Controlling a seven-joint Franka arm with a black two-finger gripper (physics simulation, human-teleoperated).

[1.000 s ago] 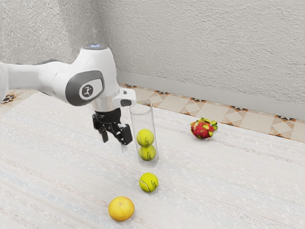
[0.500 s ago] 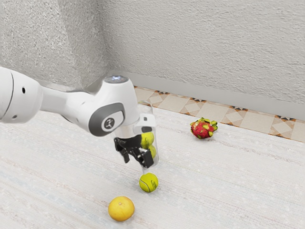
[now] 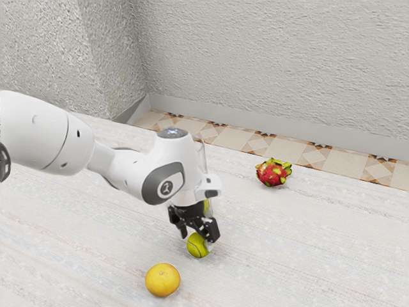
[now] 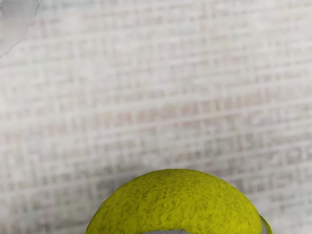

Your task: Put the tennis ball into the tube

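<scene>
The black gripper [image 3: 196,239] is low over the table in the exterior view, its fingers open and standing on either side of the loose tennis ball [image 3: 197,247]. That ball rests on the table. In the wrist view the ball [image 4: 175,204] looms just under the hand. Behind the hand, largely hidden by the arm, stands the clear tube [image 3: 202,151]; a bit of yellow-green ball [image 3: 206,206] shows inside it. A translucent curved edge, apparently the tube [image 4: 14,22], appears in the wrist view.
An orange [image 3: 162,280] lies on the pale table [image 3: 307,256], near the loose ball on the camera's side. Farther back, toward the exterior view's right, is a red dragon fruit [image 3: 273,173]. A textured wall rises beyond the tiled floor.
My hand has come down and toward the exterior view's right, from beside the tube to the loose ball. The arm now covers most of the tube. The ball has stayed in place.
</scene>
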